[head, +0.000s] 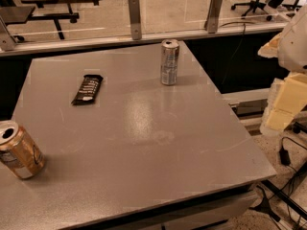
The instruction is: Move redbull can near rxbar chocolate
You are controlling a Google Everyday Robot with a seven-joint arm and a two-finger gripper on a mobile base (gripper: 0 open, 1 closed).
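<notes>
Three things sat on the worktop (144, 143): the redbull can (169, 62) upright near the far edge, the rxbar (88, 89) flat, well to its left, and a gold can (19, 151) at the near left corner. None of the move looked done: can and bar stood well apart, so reach, grasp, carry and set-down were all left. The tool (284, 103) hung off the worktop's right edge, well apart from the redbull can; it was wide open
</notes>
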